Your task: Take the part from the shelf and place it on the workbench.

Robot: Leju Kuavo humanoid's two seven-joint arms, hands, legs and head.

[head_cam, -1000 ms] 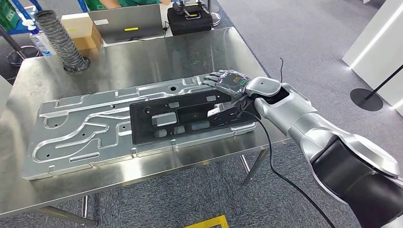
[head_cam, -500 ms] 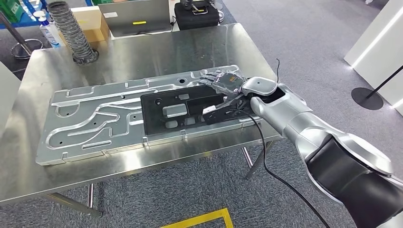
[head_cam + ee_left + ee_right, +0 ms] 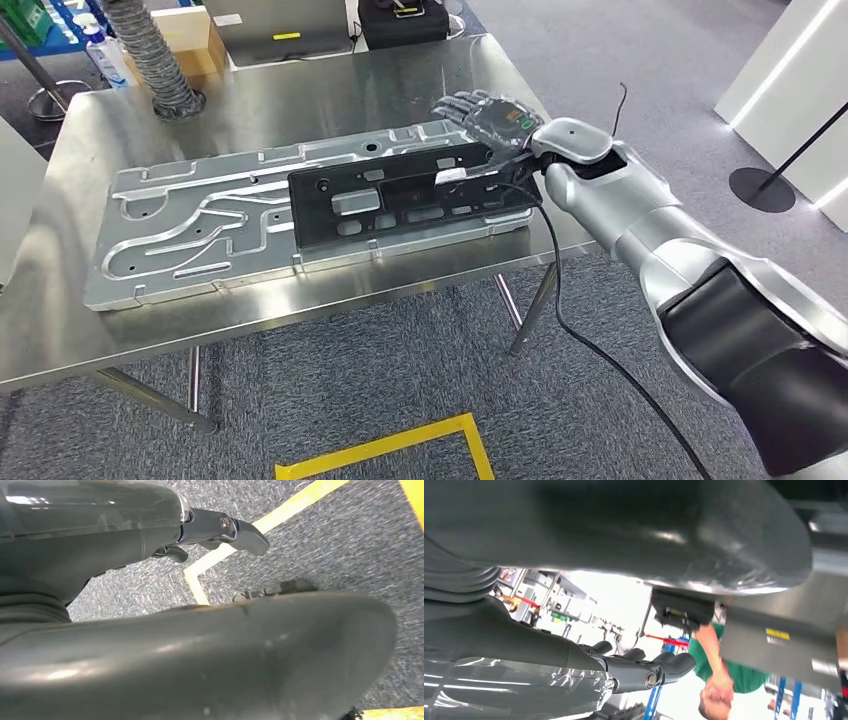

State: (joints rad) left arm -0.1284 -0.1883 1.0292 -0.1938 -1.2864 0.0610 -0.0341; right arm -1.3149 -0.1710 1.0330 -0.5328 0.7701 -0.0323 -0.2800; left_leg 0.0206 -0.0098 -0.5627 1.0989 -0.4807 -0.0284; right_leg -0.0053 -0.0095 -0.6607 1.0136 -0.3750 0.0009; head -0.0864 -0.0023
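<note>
The black part (image 3: pixel 400 205), a long frame with cut-outs, lies on a big aluminium plate (image 3: pixel 190 235) on the steel workbench (image 3: pixel 330 100). My right hand (image 3: pixel 495 125) hovers at the part's right end. Its fingers (image 3: pixel 465 105) are spread out flat beyond the part's far edge, and its thumb (image 3: pixel 470 178) reaches over the part. In the right wrist view only the room shows between the thumb (image 3: pixel 624 540) and the straight fingers (image 3: pixel 649 672). My left hand (image 3: pixel 225 530) hangs over the grey carpet with nothing in it.
A ribbed hose (image 3: pixel 155 55), a cardboard box (image 3: pixel 195 35), a laptop (image 3: pixel 285 30) and a black case (image 3: pixel 405 20) stand at the workbench's far edge. A person in green (image 3: pixel 719 675) is behind them. A black cable (image 3: pixel 565 320) hangs from my right wrist. Yellow tape (image 3: pixel 385 445) marks the floor.
The camera has shifted. My right hand has risen. The black part stays in place on the plate.
</note>
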